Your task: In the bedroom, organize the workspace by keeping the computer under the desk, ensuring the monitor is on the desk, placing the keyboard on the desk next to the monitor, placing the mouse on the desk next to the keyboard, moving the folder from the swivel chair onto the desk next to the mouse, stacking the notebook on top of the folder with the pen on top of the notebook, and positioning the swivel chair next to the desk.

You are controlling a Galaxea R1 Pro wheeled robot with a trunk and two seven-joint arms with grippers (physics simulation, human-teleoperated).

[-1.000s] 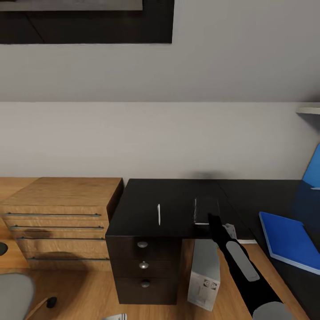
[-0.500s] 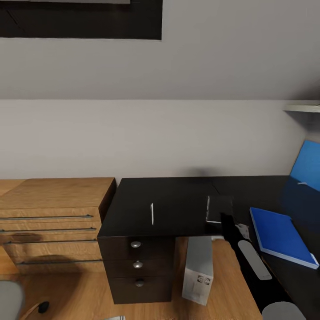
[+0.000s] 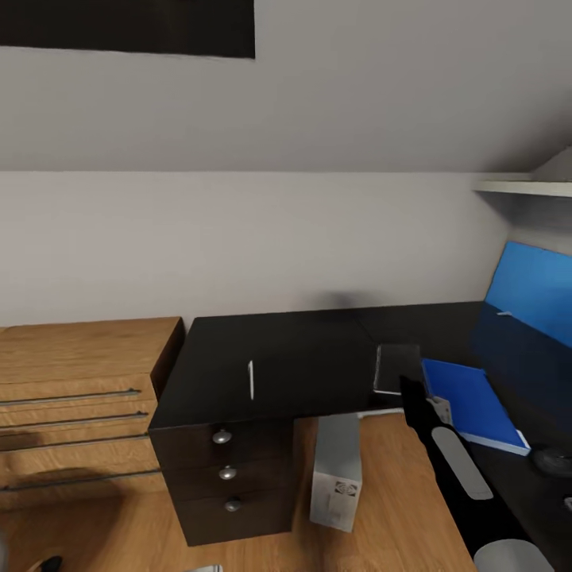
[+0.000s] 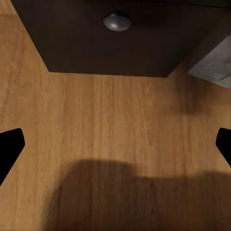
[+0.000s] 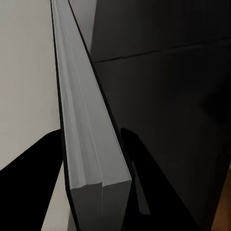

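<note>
Fingers (image 5: 43, 173) astride notebook (image 5: 89, 130) edge

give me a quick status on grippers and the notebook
Right gripper shut on notebook, near folder. Left gripper open over floor. Pen on desk.

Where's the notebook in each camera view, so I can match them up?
Head view: the notebook, centre-right over the desk, in the right gripper.
Right wrist view: edge-on grey slab between the fingers.
Left wrist view: a drawer knob, wooden floor.
Shared landmark: the desk.
</note>
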